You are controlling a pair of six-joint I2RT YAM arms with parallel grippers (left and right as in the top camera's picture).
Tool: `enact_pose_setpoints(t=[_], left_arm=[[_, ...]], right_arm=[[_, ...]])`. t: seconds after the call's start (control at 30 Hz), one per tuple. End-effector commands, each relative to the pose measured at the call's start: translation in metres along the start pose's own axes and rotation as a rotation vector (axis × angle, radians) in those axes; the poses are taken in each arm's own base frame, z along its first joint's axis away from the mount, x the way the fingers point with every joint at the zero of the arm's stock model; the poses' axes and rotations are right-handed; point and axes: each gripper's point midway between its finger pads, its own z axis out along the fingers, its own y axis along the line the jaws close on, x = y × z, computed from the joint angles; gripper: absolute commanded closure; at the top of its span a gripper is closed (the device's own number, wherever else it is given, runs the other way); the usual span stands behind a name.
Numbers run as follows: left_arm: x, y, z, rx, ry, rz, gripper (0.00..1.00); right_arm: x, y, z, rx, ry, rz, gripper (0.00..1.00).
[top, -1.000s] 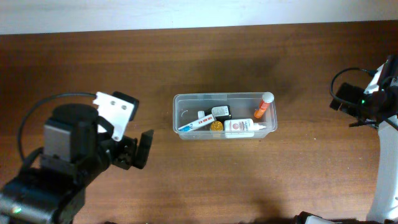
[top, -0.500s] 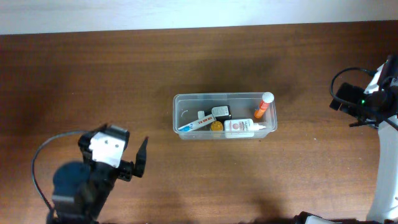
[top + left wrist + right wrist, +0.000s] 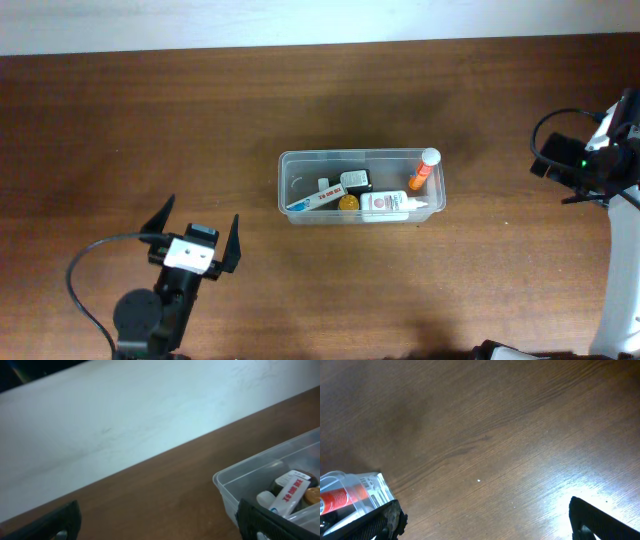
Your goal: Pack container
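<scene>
From overhead, container (image 3: pixel 298 186) mid-table (image 3: pixel 450 90), left gripper (image 3: pixel 200 226) near-left of it, well apart, fingers spread and empty; from left wrist, container at lower right; from right wrist, right gripper (image 3: pixel 490 525) spread wide, empty, container corner at left.

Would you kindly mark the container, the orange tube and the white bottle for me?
container (image 3: pixel 281 186), overhead view, left rim.
orange tube (image 3: pixel 419 179), overhead view, orange body.
white bottle (image 3: pixel 385 205), overhead view, labelled middle.
</scene>
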Motion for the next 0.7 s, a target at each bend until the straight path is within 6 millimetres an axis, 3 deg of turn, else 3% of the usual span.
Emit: enact_pose_setpoints(t=[0.0,0.33,0.67], left_arm=[[0.004,0.003,-0.006,-0.037,-0.029,0.034,0.01],[0.006,0.022,-0.022,-0.167,-0.078,0.043,0.01],[0.025,0.018,-0.022,-0.174,-0.108,0.053,0.01]], right_arm=[[-0.004,0.0,-0.003,-0.003,-0.014,0.008,0.02],[-0.004,0.0,-0.003,-0.003,-0.014,0.009,0.02],[-0.004,0.0,-0.003,-0.003,-0.014,0.008,0.02]])
